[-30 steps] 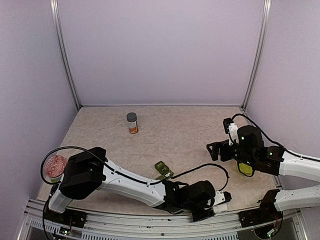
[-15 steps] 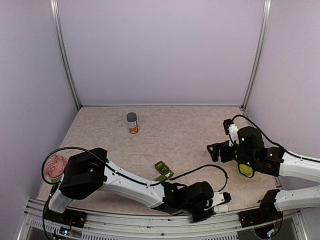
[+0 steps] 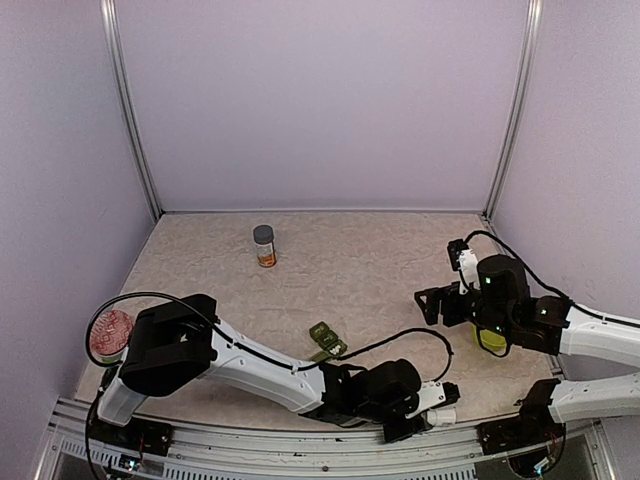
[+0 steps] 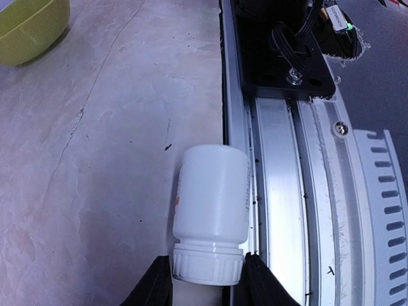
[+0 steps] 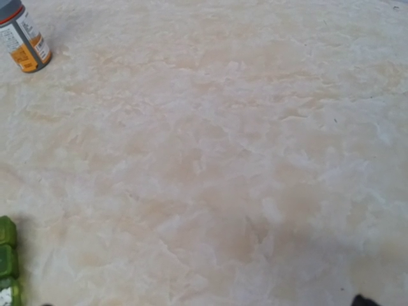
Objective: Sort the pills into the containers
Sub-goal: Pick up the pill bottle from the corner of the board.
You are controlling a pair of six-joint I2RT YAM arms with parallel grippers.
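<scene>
Since a second ago the left gripper has closed somewhat, and both arms have stayed in place; nothing else has shifted. The left gripper (image 4: 205,287) is partly open, its two dark fingers (image 4: 157,285) pressed against either side of the ribbed cap of a white bottle (image 4: 211,191). That bottle lies on its side at the surface's (image 3: 380,260) near edge, right against the metal rail (image 4: 280,210), its base pointing away from the wrist camera. The right gripper (image 3: 422,305) stands wide open and holds nothing, raised above the surface at the right, with the bowl (image 3: 490,340) showing just beneath its arm. The pill box (image 3: 325,340) sits on the surface near the middle front, apart from both grippers; the right wrist view catches only its edge at the lower left. An orange bottle (image 3: 264,246) with a grey cap stands upright toward the back, well apart from everything else.
</scene>
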